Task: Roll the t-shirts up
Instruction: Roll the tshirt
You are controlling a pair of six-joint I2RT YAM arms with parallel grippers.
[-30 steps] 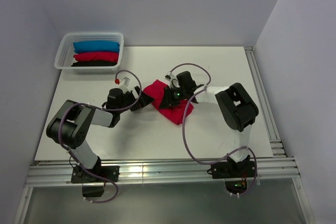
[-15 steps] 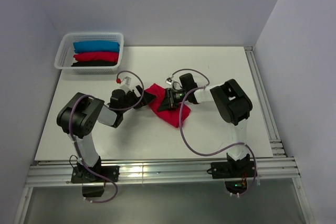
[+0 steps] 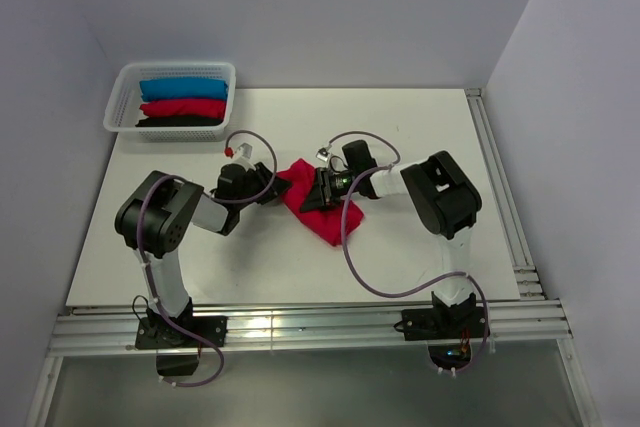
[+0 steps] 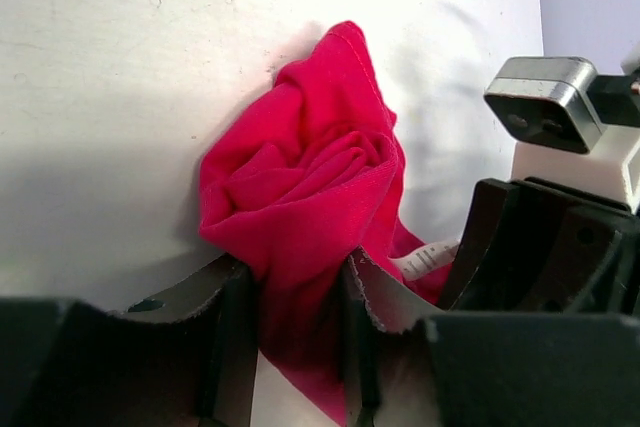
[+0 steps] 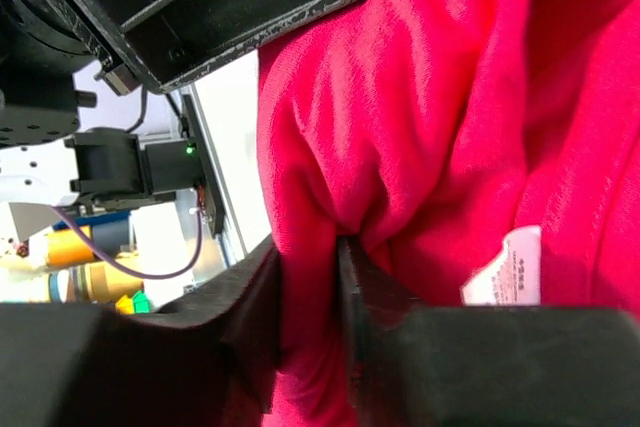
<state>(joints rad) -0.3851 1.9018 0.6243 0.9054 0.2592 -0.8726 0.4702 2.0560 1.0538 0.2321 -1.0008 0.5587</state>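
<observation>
A crimson-red t-shirt [image 3: 322,217] lies bunched at the table's middle, with its pale neck label [image 5: 505,269] showing. My left gripper [image 3: 283,185] is at the shirt's left corner and shut on a fold of the red cloth [image 4: 310,177], which fills the gap between its fingers [image 4: 228,297]. From the right, my right gripper [image 3: 312,197] meets it, also shut on a fold of the same shirt [image 5: 450,97]. The two grippers stand close together, facing each other over the cloth.
A white lattice basket [image 3: 118,107] at the back left holds three rolled shirts: blue [image 3: 183,88], red [image 3: 183,107] and black [image 3: 180,121]. A raised rail [image 3: 500,187] runs along the table's right edge. Cables loop over both arms.
My left gripper has stayed at the shirt's left corner and closed from wide open onto the cloth. The right gripper has turned a little, and the shirt is about as bunched as before.
</observation>
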